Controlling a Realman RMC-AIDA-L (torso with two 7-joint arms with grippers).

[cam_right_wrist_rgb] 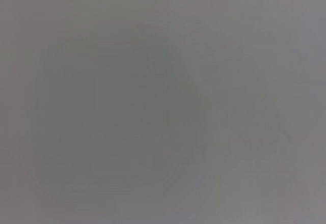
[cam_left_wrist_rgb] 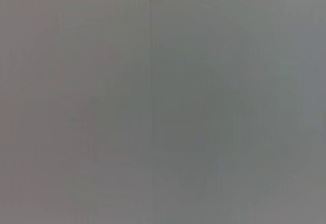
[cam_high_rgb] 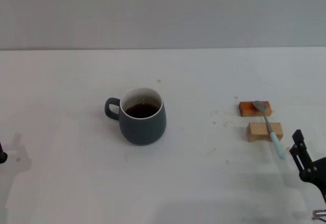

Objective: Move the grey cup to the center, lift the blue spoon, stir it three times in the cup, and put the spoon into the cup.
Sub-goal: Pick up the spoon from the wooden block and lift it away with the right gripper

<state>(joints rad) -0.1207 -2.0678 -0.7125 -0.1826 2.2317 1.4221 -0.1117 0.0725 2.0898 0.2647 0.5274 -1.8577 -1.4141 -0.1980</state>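
The grey cup (cam_high_rgb: 143, 122) stands upright on the white table in the head view, a little left of the middle, with its handle toward my left and dark brown liquid inside. The blue spoon (cam_high_rgb: 270, 127) lies across two wooden blocks at the right, its metal bowl on the far block and its pale blue handle sticking out past the near block toward me. My right gripper (cam_high_rgb: 301, 152) is low at the right edge, just right of the handle's tip and not touching it. Only a dark sliver of my left gripper (cam_high_rgb: 1, 157) shows at the left edge. Both wrist views show only flat grey.
The spoon rests on an orange wooden block (cam_high_rgb: 254, 108) and a tan wooden block (cam_high_rgb: 264, 131), one behind the other. The white table (cam_high_rgb: 204, 183) ends at a grey wall at the back.
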